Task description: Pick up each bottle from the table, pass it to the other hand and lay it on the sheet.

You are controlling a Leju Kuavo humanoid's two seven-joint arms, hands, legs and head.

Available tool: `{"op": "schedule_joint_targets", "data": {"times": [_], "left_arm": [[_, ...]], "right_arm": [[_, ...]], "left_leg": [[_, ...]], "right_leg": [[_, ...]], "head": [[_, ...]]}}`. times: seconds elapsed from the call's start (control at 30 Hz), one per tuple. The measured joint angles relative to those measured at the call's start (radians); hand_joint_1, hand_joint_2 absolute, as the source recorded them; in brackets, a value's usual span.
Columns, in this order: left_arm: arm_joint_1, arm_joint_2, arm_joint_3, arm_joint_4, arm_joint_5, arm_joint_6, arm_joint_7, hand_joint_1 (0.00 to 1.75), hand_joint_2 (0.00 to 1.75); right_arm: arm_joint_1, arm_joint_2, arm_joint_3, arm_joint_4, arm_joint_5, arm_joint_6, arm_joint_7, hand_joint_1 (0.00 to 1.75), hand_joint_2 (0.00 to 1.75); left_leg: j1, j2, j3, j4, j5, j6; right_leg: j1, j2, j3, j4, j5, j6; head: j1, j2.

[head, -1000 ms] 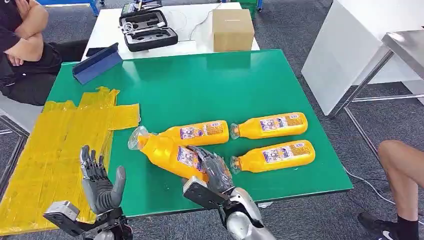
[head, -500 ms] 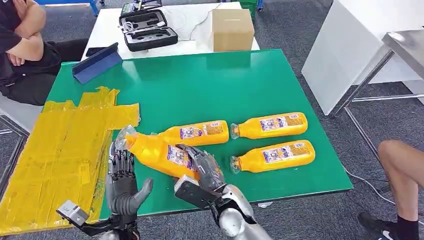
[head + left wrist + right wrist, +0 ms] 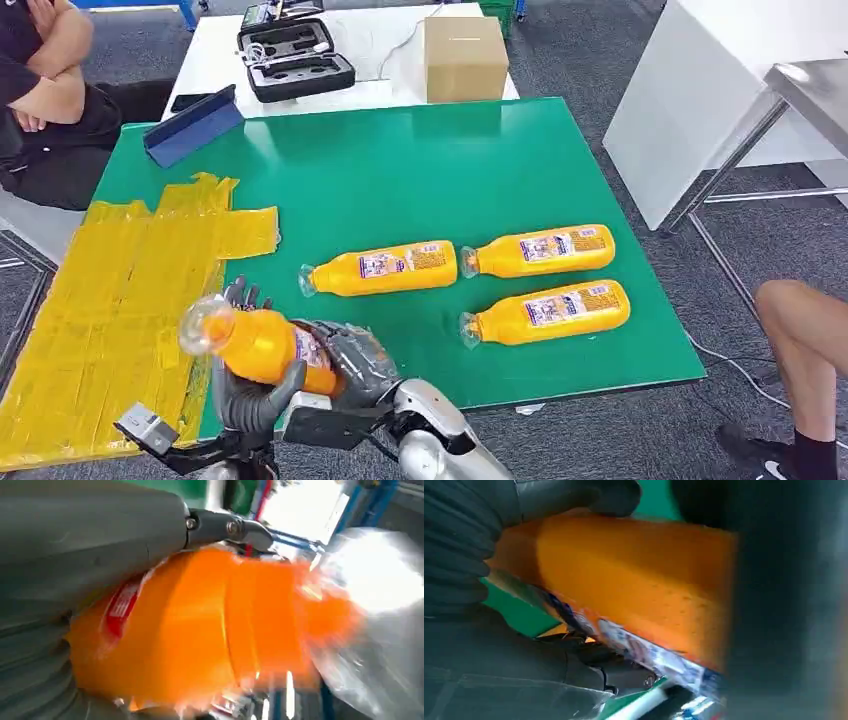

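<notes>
A: What has changed in the last second?
B: The held bottle [image 3: 262, 346] has swung toward eight o'clock. The left hand [image 3: 250, 385], which was spread open beside it, now cups the bottle from beneath, thumb wrapped over the front.
A: And the right hand [image 3: 350, 362]?
B: It keeps its fingers closed around the base end. Only the right grips so far, so I judge the handover is unfinished.
A: Where next?
B: The yellow sheet [image 3: 120, 290] lies at nine o'clock, just beside the cap. Three bottles [image 3: 385, 268] wait near the bench's middle, toward four o'clock.
A: Any readable label?
B: White-and-blue labels, print too small; a red patch in the left wrist view, blurred.
</notes>
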Motion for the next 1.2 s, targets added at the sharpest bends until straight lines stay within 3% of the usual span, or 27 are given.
{"op": "schedule_joint_targets", "data": {"times": [0.4,0.43,0.47,0.87,0.93,1.0,1.17,1.2], "left_arm": [[0.01,0.001,0.042,0.031,0.002,-0.002,-0.005,0.0,1.75],[0.011,0.001,0.042,0.034,0.002,-0.002,-0.005,1.69,1.75],[0.011,0.001,0.043,0.037,0.002,-0.002,-0.005,1.75,1.75],[0.01,0.001,0.063,0.051,0.008,-0.009,-0.005,1.75,1.75],[0.01,0.001,0.066,0.051,0.008,-0.01,-0.005,1.75,1.75],[0.01,0.001,0.067,0.051,0.011,-0.011,-0.006,1.75,1.75],[0.005,-0.001,0.067,0.044,0.024,-0.016,-0.008,1.75,1.75],[0.005,-0.001,0.067,0.04,0.026,-0.018,-0.006,1.75,1.75]], "right_arm": [[-0.068,0.002,0.095,0.052,0.019,0.002,0.006,1.71,1.75],[-0.069,0.002,0.098,0.058,0.018,0.002,0.006,1.73,1.75],[-0.071,0.002,0.099,0.059,0.018,0.002,0.006,1.71,1.75],[-0.097,0.002,0.135,0.088,-0.003,0.002,0.019,1.69,1.75],[-0.098,0.002,0.137,0.09,-0.009,0.002,0.021,1.61,1.75],[-0.098,0.002,0.138,0.09,-0.014,-0.002,0.024,1.66,1.75],[-0.081,0.002,0.133,0.087,-0.016,-0.071,0.036,1.62,1.75],[-0.076,0.002,0.131,0.085,-0.015,-0.079,0.037,0.66,1.75]], "left_leg": [[0.0,0.0,0.0,0.0,0.0,0.0],[0.0,0.0,0.0,0.0,0.0,0.0],[0.0,0.0,0.0,0.0,0.0,0.0],[0.0,0.0,0.0,0.0,0.0,0.0],[0.0,0.0,0.0,0.0,0.0,0.0],[0.0,0.0,-0.001,0.0,0.0,0.0],[0.0,0.0,-0.001,0.0,0.0,0.0],[0.0,0.0,-0.001,0.0,0.0,0.0]], "right_leg": [[-0.001,0.0,0.0,0.0,0.0,0.0],[-0.001,0.0,0.0,0.0,0.0,0.0],[-0.001,0.0,0.0,0.0,0.0,0.0],[-0.001,0.0,-0.001,0.0,0.0,0.0],[-0.001,0.0,-0.001,0.0,0.0,0.0],[-0.001,0.0,-0.001,0.0,0.0,0.0],[-0.001,0.0,-0.001,0.0,0.0,0.0],[-0.001,0.0,-0.001,0.0,0.0,0.0]], "head": [[0.001,0.0],[0.001,0.0],[0.001,0.0],[0.001,0.0],[0.001,0.0],[0.001,0.0],[0.001,0.0],[0.001,0.0]]}}
